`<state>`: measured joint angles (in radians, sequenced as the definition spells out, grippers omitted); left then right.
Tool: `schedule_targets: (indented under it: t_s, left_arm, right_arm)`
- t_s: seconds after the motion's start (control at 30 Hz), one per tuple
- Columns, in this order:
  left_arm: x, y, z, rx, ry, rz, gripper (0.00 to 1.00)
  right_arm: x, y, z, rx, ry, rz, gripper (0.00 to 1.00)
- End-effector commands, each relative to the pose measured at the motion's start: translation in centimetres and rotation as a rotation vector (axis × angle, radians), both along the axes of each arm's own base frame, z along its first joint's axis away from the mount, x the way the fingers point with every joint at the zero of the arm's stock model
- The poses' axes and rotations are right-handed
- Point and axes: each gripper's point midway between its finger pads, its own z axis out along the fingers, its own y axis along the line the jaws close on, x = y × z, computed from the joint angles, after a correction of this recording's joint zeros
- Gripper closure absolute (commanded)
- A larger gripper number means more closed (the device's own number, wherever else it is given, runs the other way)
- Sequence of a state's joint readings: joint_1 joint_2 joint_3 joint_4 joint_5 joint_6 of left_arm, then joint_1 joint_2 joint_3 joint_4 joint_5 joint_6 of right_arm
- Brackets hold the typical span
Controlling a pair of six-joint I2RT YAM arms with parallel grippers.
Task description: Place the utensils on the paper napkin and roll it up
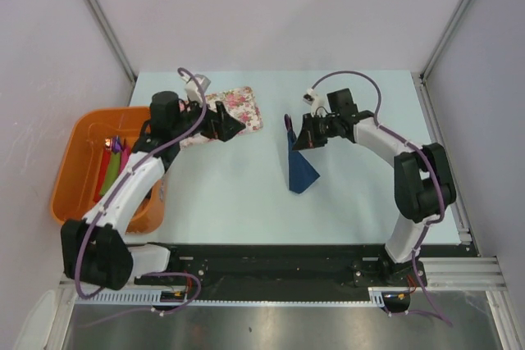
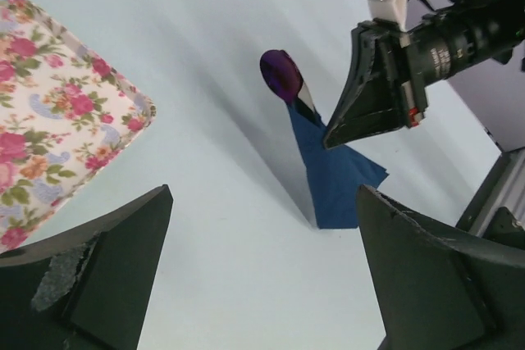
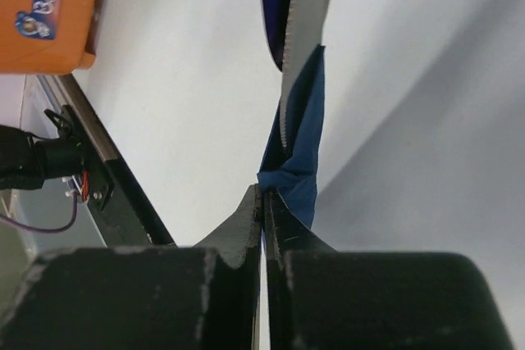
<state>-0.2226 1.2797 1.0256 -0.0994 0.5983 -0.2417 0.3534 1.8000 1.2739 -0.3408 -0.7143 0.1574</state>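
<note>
Pinching paper napkin (image 3: 303, 120), right tool (image 3: 262, 196)

Showing bright, diffuse overhead light, laying a soft-edged grey shadow beside the dark navy paper napkin (image 2: 336, 178) on the pale blue tabletop (image 2: 205, 268), glinting off the brushed metal strip (image 1: 271, 329).

Right pincer (image 3: 262, 196): black fingers pressed together, tips at the folded near edge of the paper napkin (image 3: 302, 141). Napkin navy and creased, seen against the pale bench (image 3: 180, 79). Serrated grey-silver knife (image 3: 305, 14) protruding from its far end, purple utensil (image 3: 274, 6) just beside it. Orange bin (image 3: 49, 14) with sticker, upper left. Black rail (image 3: 107, 194) along the bench edge.
</note>
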Motion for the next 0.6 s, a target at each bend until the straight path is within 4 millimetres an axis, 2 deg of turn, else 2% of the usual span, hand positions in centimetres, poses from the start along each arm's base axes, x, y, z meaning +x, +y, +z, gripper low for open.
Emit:
schedule_targets:
  t_s: [0.0,0.1,0.13,0.2,0.23,0.3,0.33,0.4,0.5,0.57]
  left_arm:
    - [-2.1,1.2,3.3,-0.007,-0.219,0.013,0.0]
    - [-4.5,0.7,5.1,-0.011,-0.288,-0.075,0.0]
    - [-6.2,-0.1,5.0,-0.034,-0.263,-0.165,0.0]
    - [-7.8,-0.8,4.7,-0.065,-0.241,-0.238,0.0]
    - [-8.6,-1.2,5.0,-0.088,-0.257,-0.283,0.0]
    - [-10.1,-1.5,4.6,-0.108,-0.281,-0.332,0.0]
    - [-10.7,-1.8,5.2,-0.118,-0.333,-0.365,0.0]
    - [-12.1,-2.4,5.0,-0.118,-0.371,-0.43,0.02]
    - [-14.6,-4.4,4.8,-0.11,-0.393,-0.552,0.04]
    - [-15.5,-5.3,4.8,-0.117,-0.402,-0.592,0.04]
  right_arm:
    - [-1.4,1.2,7.9,0.083,-0.212,0.113,1.0]
    - [-3.0,1.4,11.2,0.093,-0.305,0.166,1.0]
    - [-3.9,1.4,12.3,0.098,-0.324,0.182,1.0]
    - [-4.9,1.5,14.2,0.108,-0.389,0.222,1.0]
    - [-6.0,1.5,15.3,0.112,-0.417,0.245,1.0]
    - [-6.9,1.5,16.7,0.106,-0.482,0.285,1.0]
    - [-8.2,1.6,17.8,0.111,-0.513,0.308,1.0]
    - [-9.2,1.7,18.7,0.107,-0.569,0.334,1.0]
    - [-11.3,1.9,20.2,0.105,-0.634,0.368,1.0]
    - [-12.6,2.2,21.2,0.107,-0.678,0.384,1.0]
